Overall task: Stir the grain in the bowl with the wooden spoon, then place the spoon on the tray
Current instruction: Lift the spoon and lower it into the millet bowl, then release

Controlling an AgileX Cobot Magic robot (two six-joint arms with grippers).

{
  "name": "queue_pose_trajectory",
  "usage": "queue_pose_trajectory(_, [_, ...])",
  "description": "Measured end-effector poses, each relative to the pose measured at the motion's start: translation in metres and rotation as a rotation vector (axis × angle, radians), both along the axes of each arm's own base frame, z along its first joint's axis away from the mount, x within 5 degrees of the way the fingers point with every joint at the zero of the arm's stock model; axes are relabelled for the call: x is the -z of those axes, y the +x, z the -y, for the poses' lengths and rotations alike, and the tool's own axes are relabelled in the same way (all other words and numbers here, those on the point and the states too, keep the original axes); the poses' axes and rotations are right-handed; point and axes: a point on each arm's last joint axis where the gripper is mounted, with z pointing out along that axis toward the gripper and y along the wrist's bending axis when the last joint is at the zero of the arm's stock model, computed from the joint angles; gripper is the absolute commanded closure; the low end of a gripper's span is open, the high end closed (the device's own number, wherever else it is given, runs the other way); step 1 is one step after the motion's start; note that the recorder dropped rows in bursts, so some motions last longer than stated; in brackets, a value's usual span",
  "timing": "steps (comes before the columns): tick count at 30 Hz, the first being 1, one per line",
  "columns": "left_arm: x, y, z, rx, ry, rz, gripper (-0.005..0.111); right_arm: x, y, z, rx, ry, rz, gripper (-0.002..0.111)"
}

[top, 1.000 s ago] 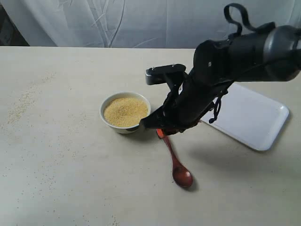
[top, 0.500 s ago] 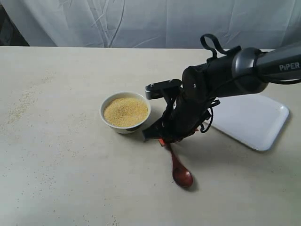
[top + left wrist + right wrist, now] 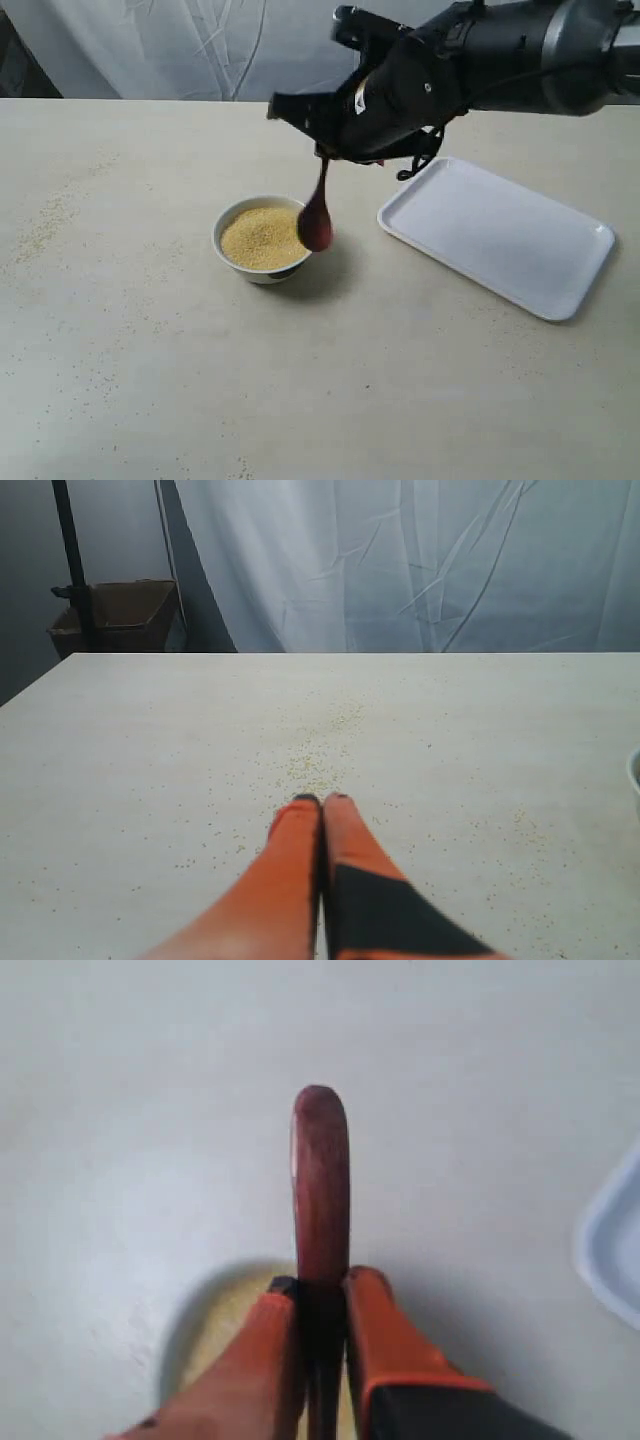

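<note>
Right now the right pincer (image 3: pixel 322 1282) is clamped on the thin handle of the wooden spoon (image 3: pixel 316 222). Its orange fingers (image 3: pixel 272 1345) press on either side of the stem, high above the table (image 3: pixel 150 350). The spoon hangs almost straight down from that grip, with its oval head lowest. Just below the pincer the head sits over the rim of the bowl (image 3: pixel 217 240); whether it touches anything there cannot be told. The bowl stands under the pincer and a little off to one side, filled with a level mound of grain (image 3: pixel 262 237). Farther out on the pincer's other side, the tray (image 3: pixel 500 235) lies flat on the table, well apart from the bowl.

The left pincer (image 3: pixel 322 800) has its two fingertips pressed together with nothing between them, high over the tabletop. Just ahead of its tips lies a thin scatter of loose grains (image 3: pixel 318 762). Beyond those is bare table, then a white curtain (image 3: pixel 420 560) at the far edge.
</note>
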Motion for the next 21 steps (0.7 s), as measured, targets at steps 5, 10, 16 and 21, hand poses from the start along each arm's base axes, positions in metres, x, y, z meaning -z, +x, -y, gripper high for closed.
queue_pose_trajectory(5, [0.0, 0.0, 0.0, 0.0, 0.0, 0.0, 0.107, 0.027, 0.021, -0.02, 0.083, 0.239, 0.065, 0.108])
queue_pose_trajectory(10, [0.0, 0.0, 0.0, 0.0, 0.0, 0.0, 0.107, 0.071, 0.028, -0.028, 0.088, 0.255, 0.025, 0.107])
queue_pose_trajectory(16, [0.0, 0.0, 0.0, 0.0, 0.0, 0.0, 0.107, 0.086, 0.029, -0.03, 0.093, 0.247, 0.003, 0.064])
queue_pose_trajectory(21, [0.0, 0.0, 0.0, 0.0, 0.0, 0.0, 0.107, 0.086, 0.029, -0.03, 0.093, 0.248, 0.004, 0.056])
